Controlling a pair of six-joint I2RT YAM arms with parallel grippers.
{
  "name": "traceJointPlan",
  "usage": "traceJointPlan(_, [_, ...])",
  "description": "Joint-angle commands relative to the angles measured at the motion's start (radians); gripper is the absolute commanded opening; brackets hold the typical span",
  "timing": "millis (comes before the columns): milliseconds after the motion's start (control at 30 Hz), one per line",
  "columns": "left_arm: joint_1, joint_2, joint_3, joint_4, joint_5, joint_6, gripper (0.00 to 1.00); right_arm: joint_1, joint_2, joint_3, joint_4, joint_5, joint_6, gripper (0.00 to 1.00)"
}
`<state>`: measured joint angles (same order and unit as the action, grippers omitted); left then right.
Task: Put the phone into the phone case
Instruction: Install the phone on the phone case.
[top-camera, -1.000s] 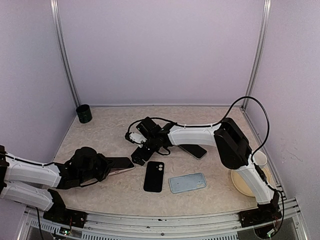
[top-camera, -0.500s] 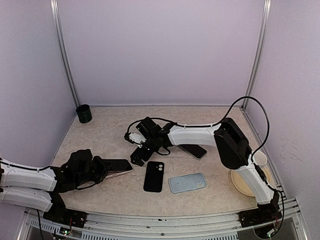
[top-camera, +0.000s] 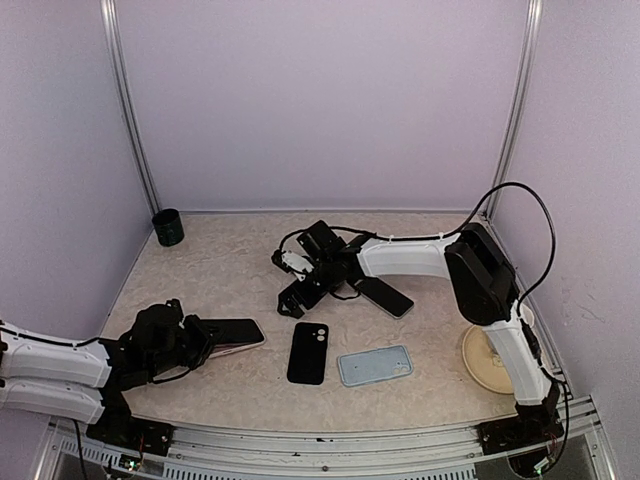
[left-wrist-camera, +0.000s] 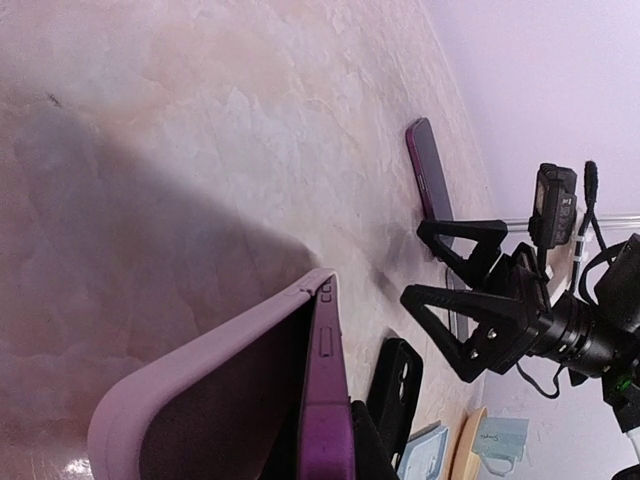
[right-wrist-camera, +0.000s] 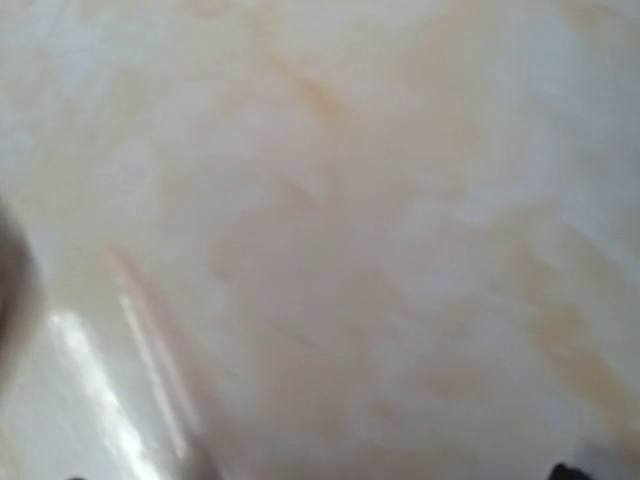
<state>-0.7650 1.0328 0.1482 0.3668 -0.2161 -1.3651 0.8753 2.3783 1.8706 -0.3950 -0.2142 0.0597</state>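
The pale surface (top-camera: 215, 265) lies under me. My right claw (top-camera: 286, 285) hangs spread wide near the middle, holding nothing. At eight o'clock, my left claw (top-camera: 200, 338) is pinching the pink case (left-wrist-camera: 115, 430) with the phone (left-wrist-camera: 322, 400) inside. A black case (top-camera: 307, 352) lies at six o'clock.

I've swung my right gripper (top-camera: 290, 283) closer to the dark phone (top-camera: 385, 296); my left gripper (top-camera: 197, 340), holding the cased phone (top-camera: 232, 333), has slid slightly farther from it
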Motion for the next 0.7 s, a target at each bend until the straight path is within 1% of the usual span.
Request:
traceJointPlan(0, [-0.007,-0.005,-0.008,0.054,0.02,0.075,0.0,-0.032,-0.103,-0.061,0.071,-0.109,0.052,0.99])
traceJointPlan(167, [-0.004,0.011,0.013,0.114,0.039,0.123,0.0,-0.058,-0.161,-0.125,0.116,-0.219,0.101,0.98])
traceJointPlan(367, [0.005,0.021,0.052,0.177,0.075,0.189,0.0,-0.092,-0.235,-0.231,0.219,-0.359,0.175,0.97])
traceJointPlan(500, [0.011,0.014,0.063,0.219,0.09,0.215,0.0,-0.102,-0.261,-0.263,0.246,-0.405,0.208,0.97])
traceJointPlan(667, [0.034,0.001,0.07,0.265,0.105,0.227,0.0,-0.107,-0.274,-0.281,0.265,-0.426,0.223,0.97])
